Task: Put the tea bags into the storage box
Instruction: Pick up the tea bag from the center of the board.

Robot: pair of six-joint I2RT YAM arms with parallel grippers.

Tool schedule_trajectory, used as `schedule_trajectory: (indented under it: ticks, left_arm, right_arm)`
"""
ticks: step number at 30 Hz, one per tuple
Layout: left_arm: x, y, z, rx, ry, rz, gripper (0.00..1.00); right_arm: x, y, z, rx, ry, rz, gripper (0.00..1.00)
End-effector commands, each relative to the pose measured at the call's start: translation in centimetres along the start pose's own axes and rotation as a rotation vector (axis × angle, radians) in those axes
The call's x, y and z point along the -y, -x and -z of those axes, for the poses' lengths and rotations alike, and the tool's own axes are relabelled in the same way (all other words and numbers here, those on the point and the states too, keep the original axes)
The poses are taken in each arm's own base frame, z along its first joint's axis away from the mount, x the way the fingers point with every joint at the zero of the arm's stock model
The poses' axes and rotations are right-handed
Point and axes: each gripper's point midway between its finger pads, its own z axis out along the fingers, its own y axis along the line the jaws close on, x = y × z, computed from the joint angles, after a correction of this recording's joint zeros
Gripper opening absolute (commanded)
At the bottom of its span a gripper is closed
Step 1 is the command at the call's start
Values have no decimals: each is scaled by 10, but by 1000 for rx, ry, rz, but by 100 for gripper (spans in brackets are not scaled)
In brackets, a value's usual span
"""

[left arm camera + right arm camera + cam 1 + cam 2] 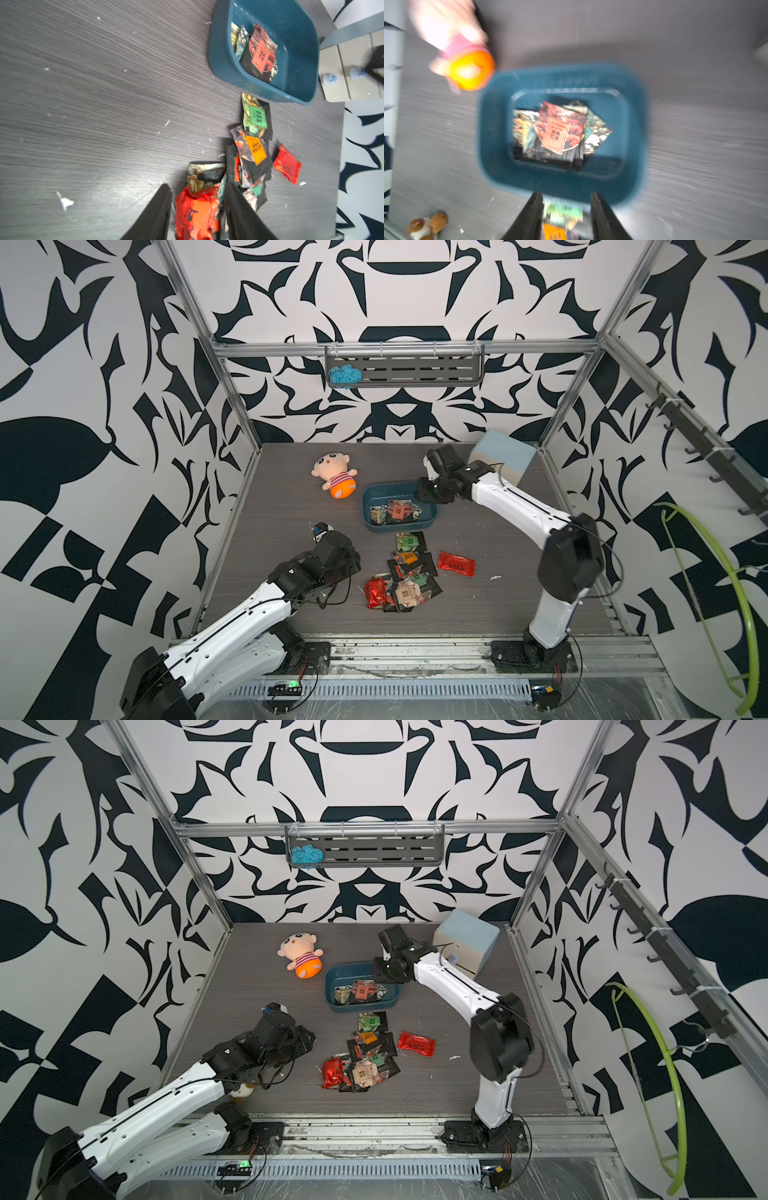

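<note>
L grip (196, 185) jaws apart, straddling red bag (195, 214) at pile edge | bags (409, 580) heaped mid-table, stray (456, 564) just beside, R side | box (370, 495) just behind pile, stowed bags (397, 510) inside | R grip (566, 193) spread, empty, over box rim, view blurry | doll (334, 477), cabinet (505, 456) at back
</note>
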Motion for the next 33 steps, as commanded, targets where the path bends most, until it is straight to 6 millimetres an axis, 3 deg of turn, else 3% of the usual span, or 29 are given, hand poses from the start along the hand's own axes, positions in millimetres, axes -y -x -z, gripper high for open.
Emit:
schedule_trajectory:
  ticks: [1,7,11,18,23,28,33]
  left_arm:
    - [19,-7,8,-55,-79,-1,45]
    - [38,-32,14,-64,-105,-59,45]
    - [51,-56,9,-93,-108,-104,43]
    - [66,-97,-3,-146,-98,-157,38]
    - [69,-111,-12,-144,-77,-134,34]
    - [83,-122,-23,-160,-82,-141,28]
    - [75,-128,-39,-162,-25,-137,23]
  right_arm:
    - [14,-2,64,110,-41,39,47]
    - [14,-57,115,112,109,-10,50]
    - [21,-99,121,93,198,-83,52]
    - [24,-180,86,-73,283,-169,54]
    - [16,-222,55,-136,280,-165,54]
    - [6,-241,34,-176,264,-142,50]
    - [-2,-246,21,-196,270,-131,46]
